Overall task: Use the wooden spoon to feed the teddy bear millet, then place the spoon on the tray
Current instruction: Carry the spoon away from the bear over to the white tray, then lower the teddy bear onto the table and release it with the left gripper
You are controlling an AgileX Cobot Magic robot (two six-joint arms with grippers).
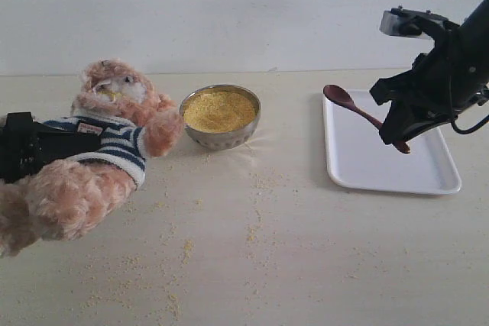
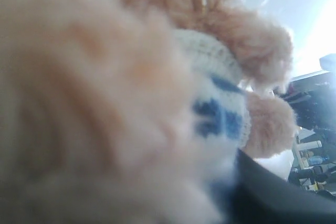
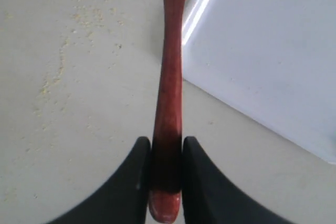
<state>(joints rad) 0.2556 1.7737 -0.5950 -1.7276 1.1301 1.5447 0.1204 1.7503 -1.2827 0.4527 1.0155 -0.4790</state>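
Gripping the wooden spoon (image 1: 355, 108) near the end of its handle, the right gripper (image 1: 397, 131) is holding it clenched between both fingers (image 3: 139, 182). The slim handle (image 3: 170, 77) is running straight out from between the pads, and its butt is poking out just behind them. The spoon's oval bowl is pointing away from the fingertips and looking empty in the exterior view. The tray (image 1: 382, 166) is lying under these fingers; in the right wrist view its white rim (image 3: 273, 66) is sitting just beside the handle, on one side only. Loose specks of millet (image 3: 52, 77) are lying on the table (image 1: 306, 250) on the other side of the handle. The left gripper (image 1: 65, 146) is grasping the teddy bear (image 1: 107, 135) around its striped torso, fingers pressed into the shirt. The left wrist view is filling with blurred fur (image 2: 105, 103), with one dark finger (image 2: 273, 198) at the edge. The metal bowl (image 1: 221, 137) is standing beyond the bear's paw, well apart from the right fingers, and is holding a heap of millet (image 1: 220, 110).
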